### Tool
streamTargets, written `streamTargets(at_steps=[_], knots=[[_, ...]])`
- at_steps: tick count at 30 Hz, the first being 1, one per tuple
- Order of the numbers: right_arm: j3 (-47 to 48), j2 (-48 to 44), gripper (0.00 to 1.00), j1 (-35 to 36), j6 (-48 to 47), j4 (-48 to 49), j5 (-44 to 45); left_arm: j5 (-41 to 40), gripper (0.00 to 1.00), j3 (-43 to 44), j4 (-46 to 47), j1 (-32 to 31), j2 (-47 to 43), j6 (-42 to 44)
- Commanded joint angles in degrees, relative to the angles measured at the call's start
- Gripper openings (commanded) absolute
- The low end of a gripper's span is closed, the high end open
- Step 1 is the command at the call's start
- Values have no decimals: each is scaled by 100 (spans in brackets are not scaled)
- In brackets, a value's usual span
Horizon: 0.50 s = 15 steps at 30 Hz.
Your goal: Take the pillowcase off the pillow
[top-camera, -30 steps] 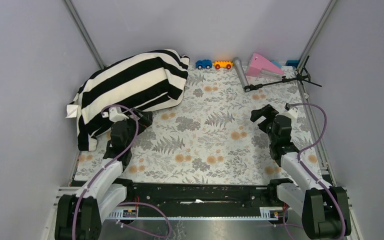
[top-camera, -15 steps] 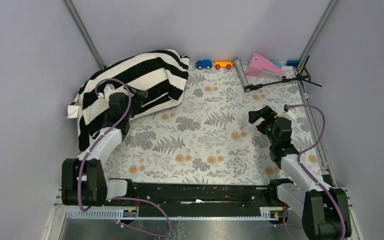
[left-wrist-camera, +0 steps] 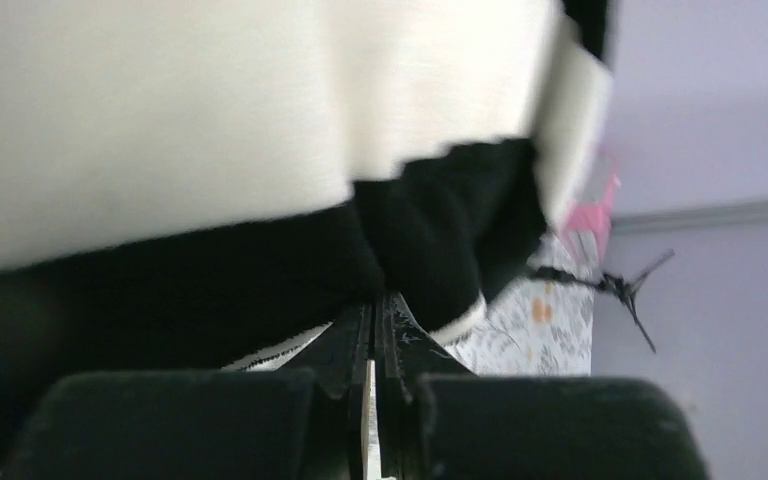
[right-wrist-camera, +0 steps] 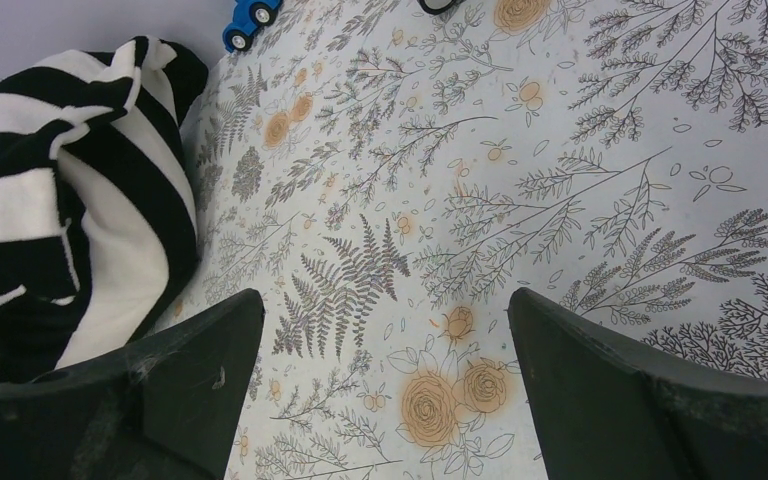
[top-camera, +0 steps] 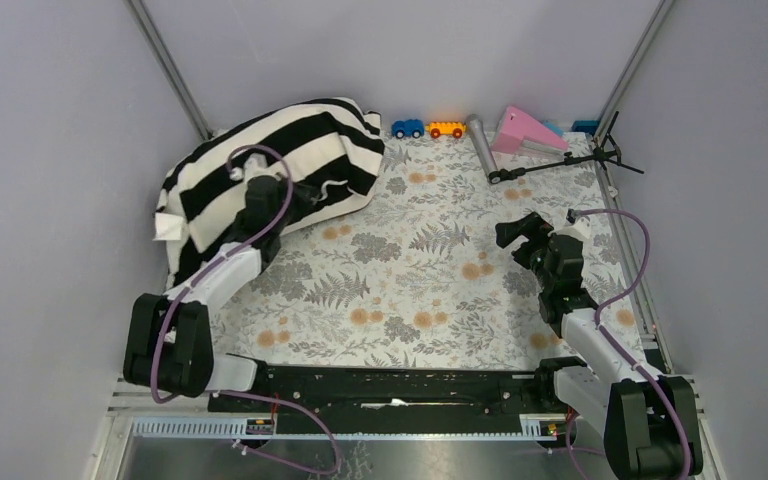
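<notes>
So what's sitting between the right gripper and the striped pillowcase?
Only bare floral table cover lies between the right gripper and the pillowcase, shown in the top and right wrist views.

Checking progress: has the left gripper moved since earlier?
Yes: the left gripper advanced toward the far wall, nearer the blue toy car, onto the pillowcase.

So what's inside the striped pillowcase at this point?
A plump bulk fills the pillowcase, but the fabric covers it. Only a small white corner, likely the pillow, pokes out at its left end; the rest is hidden.
</notes>
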Motion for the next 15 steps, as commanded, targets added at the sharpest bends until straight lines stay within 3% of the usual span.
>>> streamTargets(at_steps=[1,5,6,8,9,10,15], knots=[[89,-40,100,4,12,219,-60,103,0,1204,497,-1434,411,403],[61,-43,100,0,-9,243,-63,672,2,2761,313,-2114,1519,709],[69,-36,100,2,-13,260,-61,1012,21,3320,152,-2132,1757,718],[88,-8,100,4,-49,299,-294,1238,69,3964,-456,-2145,1973,829],[110,12,100,2,-61,306,-366,1148,86,4092,-723,-2176,1925,973],[139,46,100,0,-81,314,-459,1054,97,4090,-888,-2212,1794,1180],[360,528,100,17,-37,573,-1242,813,99,3378,-1372,-2275,749,1759]])
